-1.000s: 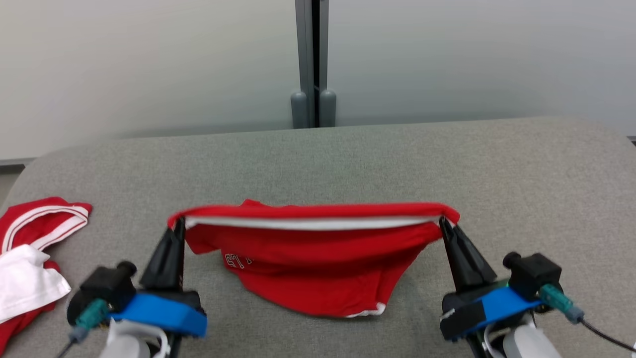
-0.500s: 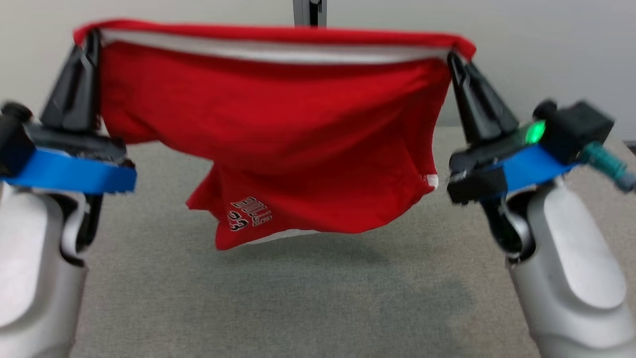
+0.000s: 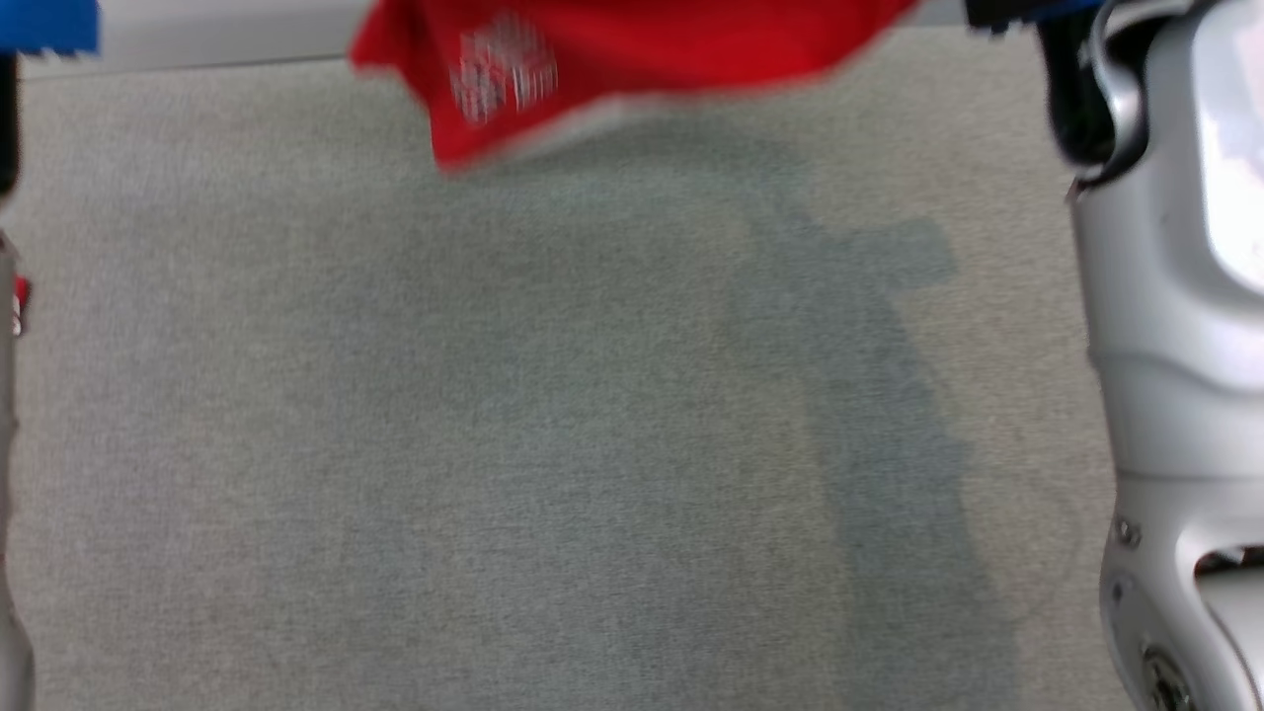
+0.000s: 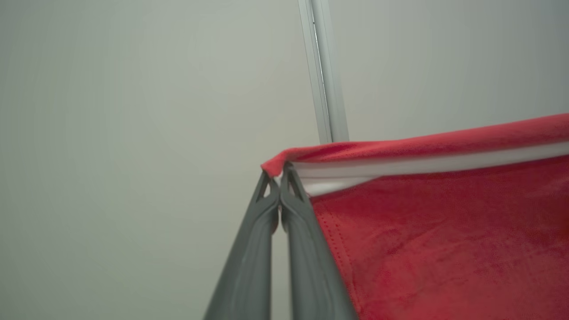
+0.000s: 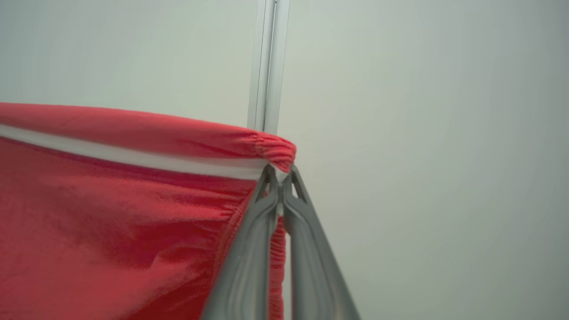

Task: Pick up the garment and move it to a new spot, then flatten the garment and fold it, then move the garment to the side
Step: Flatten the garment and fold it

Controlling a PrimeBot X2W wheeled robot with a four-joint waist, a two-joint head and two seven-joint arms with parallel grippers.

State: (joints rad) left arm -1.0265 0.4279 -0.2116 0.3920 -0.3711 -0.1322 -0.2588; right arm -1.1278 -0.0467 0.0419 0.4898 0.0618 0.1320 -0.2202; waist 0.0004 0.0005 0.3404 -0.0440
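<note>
The garment is red with white trim and a small white print. It hangs in the air above the grey table, its lower edge at the top of the head view. In the left wrist view my left gripper is shut on one top corner of the garment. My right gripper is shut on the opposite top corner of the garment in the right wrist view. The white-trimmed top edge is stretched taut between the two grippers.
My pale right forearm runs down the right edge of the head view. A red scrap of another cloth peeks in at the far left. A pale wall with a vertical metal post stands behind the table.
Both grippers have lifted the garment from the table high into the air. The head view now looks further down, so the grippers' fingers have left its top edge.
</note>
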